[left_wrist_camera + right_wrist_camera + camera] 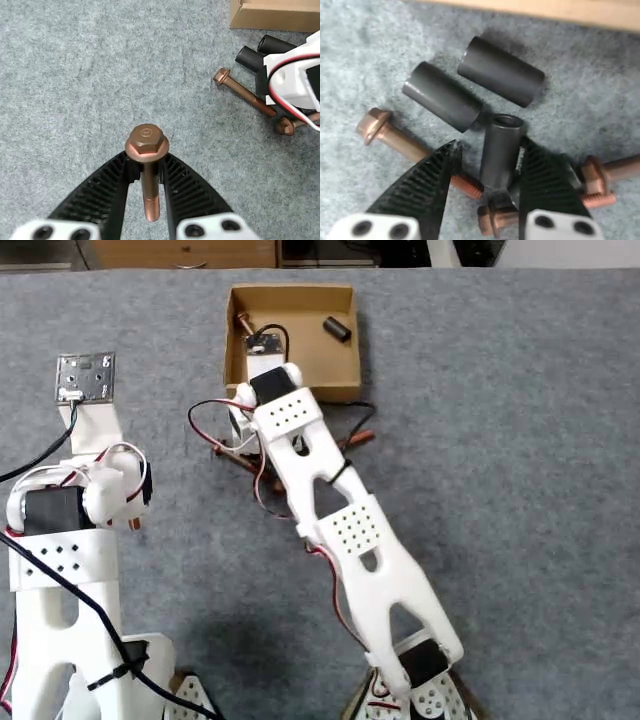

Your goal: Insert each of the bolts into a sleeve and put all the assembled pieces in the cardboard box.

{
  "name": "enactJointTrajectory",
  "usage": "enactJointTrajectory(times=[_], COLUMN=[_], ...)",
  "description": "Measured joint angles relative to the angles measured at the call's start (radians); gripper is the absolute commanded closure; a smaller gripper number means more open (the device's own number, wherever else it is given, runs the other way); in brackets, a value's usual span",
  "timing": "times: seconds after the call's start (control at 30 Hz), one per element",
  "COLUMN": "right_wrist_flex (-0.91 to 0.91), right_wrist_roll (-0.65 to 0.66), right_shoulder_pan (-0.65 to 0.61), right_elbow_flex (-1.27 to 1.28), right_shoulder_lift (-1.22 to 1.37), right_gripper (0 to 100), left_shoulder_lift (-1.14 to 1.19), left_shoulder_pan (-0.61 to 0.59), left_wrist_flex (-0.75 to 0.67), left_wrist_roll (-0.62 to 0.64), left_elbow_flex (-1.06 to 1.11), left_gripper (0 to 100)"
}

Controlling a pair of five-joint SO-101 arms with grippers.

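My left gripper (146,159) is shut on the shank of a copper bolt (146,142), whose hex head points away from the wrist, above bare grey carpet. In the high view this gripper (135,512) sits at the left, well apart from the cardboard box (345,365). My right gripper (488,145) is open around a black sleeve (500,147) in a pile in front of the box. A gap remains at one finger. Two more sleeves (440,97) (500,71) and loose bolts (395,137) (600,175) lie around it. The box holds a black sleeve (337,328) and a copper-ended piece (243,324).
A white bracket with a metal plate (85,378) stands at the far left. The right arm (300,440) and its cables cover most of the pile. Open grey carpet (500,440) stretches to the right of the box.
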Motion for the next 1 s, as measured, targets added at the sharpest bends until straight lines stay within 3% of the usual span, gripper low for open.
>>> enactJointTrajectory(times=[0.07,0.57,1.0], right_wrist_flex=[0.003,0.011,0.015], right_wrist_roll=[0.002,0.017,0.018], right_shoulder_pan=[0.014,0.037,0.034], right_elbow_flex=[0.0,0.0,0.018], right_shoulder_lift=[0.0,0.002,-0.241], right_gripper=[99.2,99.7,99.7], left_shoulder_lift=[0.0,0.0,0.0], left_shoulder_pan=[0.0,0.0,0.0], left_wrist_flex=[0.0,0.0,0.003], left_wrist_roll=[0.0,0.0,0.0], left_elbow_flex=[0.0,0.0,-0.002], left_gripper=[98,98,98])
